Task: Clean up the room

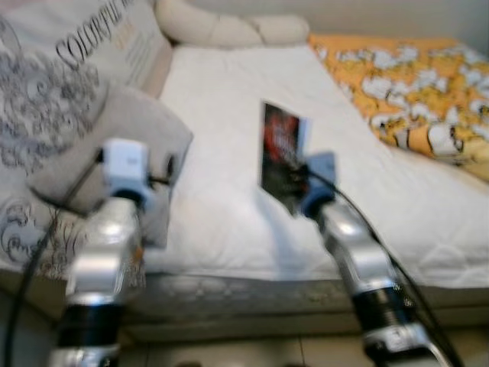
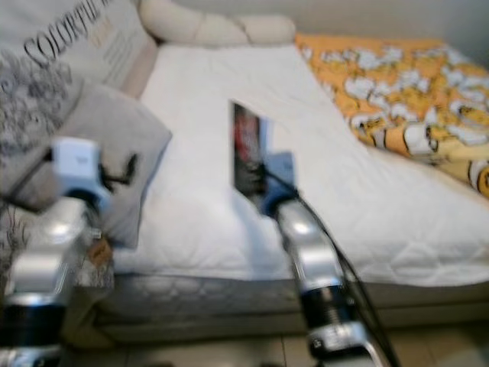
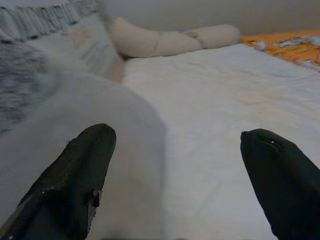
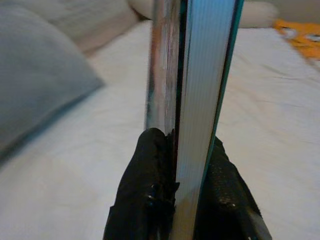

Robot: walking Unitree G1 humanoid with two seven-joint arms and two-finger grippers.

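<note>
Right gripper (image 4: 187, 165) clamps book (image 1: 281, 153) upright, long axis vertical, above white mattress (image 1: 221, 206); left gripper (image 3: 175, 170) spread wide, empty, beside grey pillow (image 1: 122, 145).

White bed (image 1: 229, 191) with grey pillow (image 1: 145, 145), orange blanket (image 1: 412, 92)

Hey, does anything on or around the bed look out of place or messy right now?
The orange patterned blanket lies bunched on the bed's right side, and a grey pillow sits askew at the left edge. The book is off the mattress, clamped in the right gripper.
</note>
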